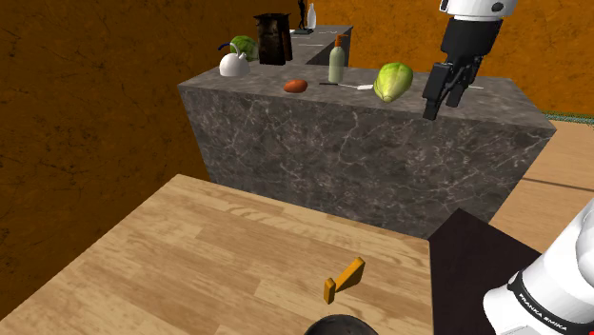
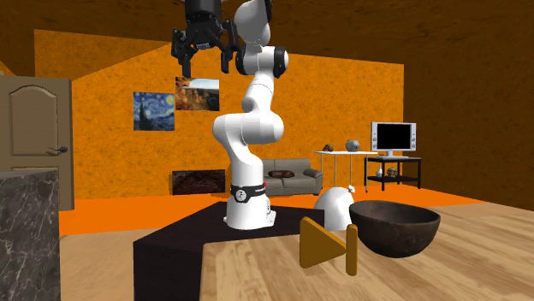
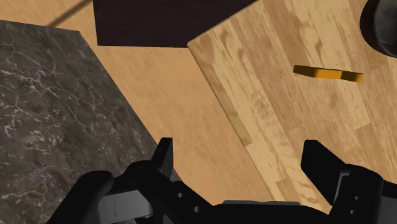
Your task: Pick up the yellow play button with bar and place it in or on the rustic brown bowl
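Note:
The yellow play button with bar [image 1: 345, 279] stands on edge on the wooden table [image 1: 219, 257], near the bottom of the shoulder view. A dark brown bowl [image 2: 394, 227] sits right beside it; the second exterior view has the play button [image 2: 328, 244] just left of the bowl. My gripper [image 1: 443, 103] hangs high in the air, well above the table and the stand, open and holding nothing. In the wrist view its fingers [image 3: 164, 159] stand wide apart, with the play button [image 3: 327, 73] and the rim of the bowl [image 3: 382, 28] far below and ahead.
A dark marble counter [image 1: 381, 143] rises behind the table, carrying a cabbage [image 1: 392, 81], a bottle [image 1: 336, 62], a white teapot [image 1: 233, 65] and a dark jug [image 1: 273, 40]. The black stand [image 1: 476, 271] adjoins the table. Beyond are a door [image 2: 34, 141], a sofa [image 2: 291, 178] and a TV [image 2: 394, 137].

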